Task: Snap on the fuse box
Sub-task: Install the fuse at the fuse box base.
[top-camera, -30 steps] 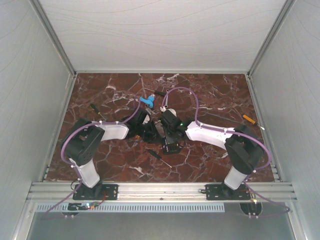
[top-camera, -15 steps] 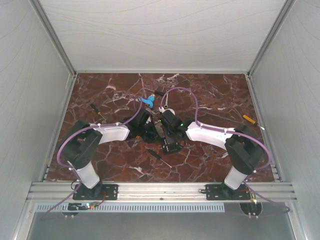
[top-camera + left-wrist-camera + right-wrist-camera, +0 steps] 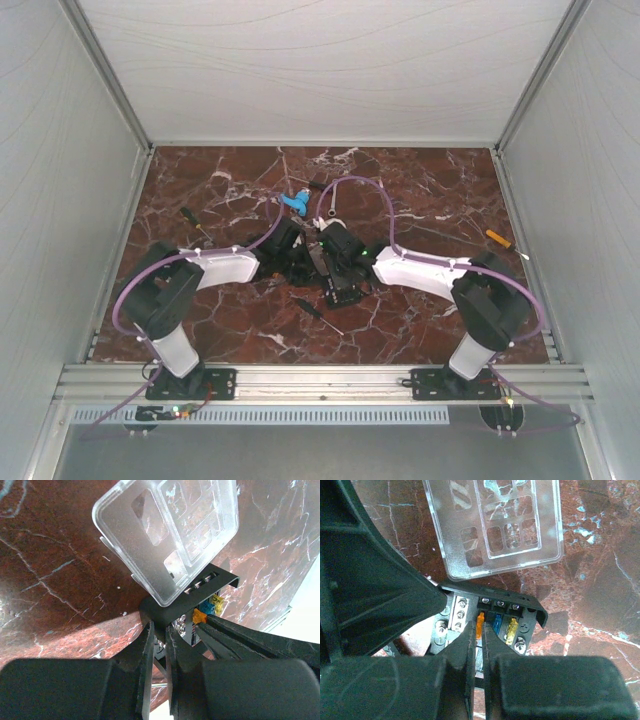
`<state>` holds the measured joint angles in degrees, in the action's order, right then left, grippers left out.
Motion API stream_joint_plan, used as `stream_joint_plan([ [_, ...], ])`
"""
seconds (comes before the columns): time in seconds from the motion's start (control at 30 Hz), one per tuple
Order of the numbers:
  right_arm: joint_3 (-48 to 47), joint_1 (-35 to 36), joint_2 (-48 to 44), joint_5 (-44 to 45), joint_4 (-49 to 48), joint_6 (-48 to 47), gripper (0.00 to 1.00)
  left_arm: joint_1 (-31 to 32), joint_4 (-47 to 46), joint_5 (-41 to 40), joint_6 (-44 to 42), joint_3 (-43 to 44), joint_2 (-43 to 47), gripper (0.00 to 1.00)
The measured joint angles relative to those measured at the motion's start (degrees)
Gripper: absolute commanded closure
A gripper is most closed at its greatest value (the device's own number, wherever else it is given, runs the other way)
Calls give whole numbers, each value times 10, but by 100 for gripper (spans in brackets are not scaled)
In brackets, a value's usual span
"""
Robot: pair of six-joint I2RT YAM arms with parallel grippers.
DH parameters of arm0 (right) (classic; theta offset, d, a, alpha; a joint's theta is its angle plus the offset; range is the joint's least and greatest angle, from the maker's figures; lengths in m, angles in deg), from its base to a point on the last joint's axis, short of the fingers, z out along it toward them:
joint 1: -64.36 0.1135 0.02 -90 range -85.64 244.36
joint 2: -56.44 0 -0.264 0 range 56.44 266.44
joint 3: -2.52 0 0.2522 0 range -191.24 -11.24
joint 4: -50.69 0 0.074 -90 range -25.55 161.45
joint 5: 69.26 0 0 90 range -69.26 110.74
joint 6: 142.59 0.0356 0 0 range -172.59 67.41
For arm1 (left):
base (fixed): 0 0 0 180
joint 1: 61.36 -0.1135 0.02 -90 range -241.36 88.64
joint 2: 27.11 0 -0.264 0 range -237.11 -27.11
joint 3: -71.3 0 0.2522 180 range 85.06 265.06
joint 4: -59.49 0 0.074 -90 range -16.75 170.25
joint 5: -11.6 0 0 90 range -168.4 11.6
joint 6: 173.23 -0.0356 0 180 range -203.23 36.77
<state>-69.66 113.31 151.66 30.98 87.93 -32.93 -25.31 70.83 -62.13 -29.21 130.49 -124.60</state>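
Fuse box (image 3: 492,611) on the tabletop (image 3: 430,190), met by both hands. Left hand (image 3: 159,639) is pinched shut on the box's near wall. Right hand (image 3: 480,632) is closed, holding the orange fuse, tips against the box. Clear lid (image 3: 495,525) leans unseated on the box's far edge, beyond both hands.

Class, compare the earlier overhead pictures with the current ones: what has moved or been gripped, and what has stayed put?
The left arm shifted slightly, its elbow sinking toward the near edge. The left gripper closed the last bit onto the edge of the fuse box. The right gripper stayed shut on the orange fuse. The screwdriver and the blue piece lie where they were.
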Motion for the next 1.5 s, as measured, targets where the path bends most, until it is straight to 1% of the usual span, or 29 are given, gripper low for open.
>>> stream_joint_plan([
  [0.37,-34,-17,31,-20,19,-12,100,0,-5,2,15,-6,2,98],
  [0.73,-16,-5,18,-5,12,-16,100,2,-11,-2,26,-14,9,99],
  [0.97,-15,-5,28,-4,13,-16,100,2,-11,-2,32,-16,10,99],
  [1.23,-80,-11,78,-8,64,-16,100,2,-14,-3,37,-23,16,99],
  [1.4,-83,-10,74,-8,74,-21,100,2,-18,-2,42,-26,16,98],
  [1.43,-82,-8,70,-7,72,-23,96,2,-19,-2,43,-26,16,97],
  [1.5,-76,-5,60,-6,64,-25,92,2,-20,-2,46,-28,17,96],
])
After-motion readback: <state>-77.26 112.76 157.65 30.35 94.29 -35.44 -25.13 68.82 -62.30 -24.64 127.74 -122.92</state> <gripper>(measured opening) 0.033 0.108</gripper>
